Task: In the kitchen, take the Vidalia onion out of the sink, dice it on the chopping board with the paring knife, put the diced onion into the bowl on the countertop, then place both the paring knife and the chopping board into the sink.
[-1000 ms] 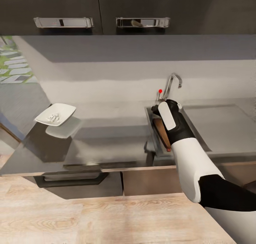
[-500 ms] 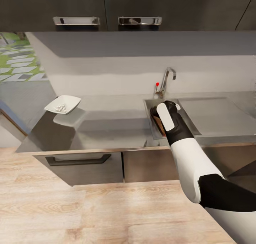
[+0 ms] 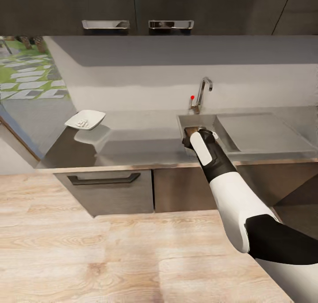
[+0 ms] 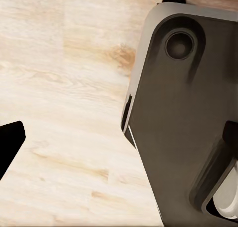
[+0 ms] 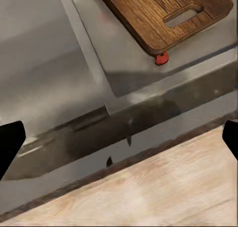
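Right wrist view: chopping board [image 5: 161, 13] lying in the sink [image 5: 94, 63], red knife handle [image 5: 161, 58] peeking beneath; right gripper [image 5: 119, 137] fingers apart, empty. Risk: board leaning on the knife may shift.

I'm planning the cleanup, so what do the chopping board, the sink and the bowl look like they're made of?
The chopping board looks like brown wood with a matte finish: grain lines run along it. The sink looks like brushed grey steel, with a soft sheen and blurred reflections. The bowl is plain glossy white, likely ceramic or plastic; the render leaves that open.
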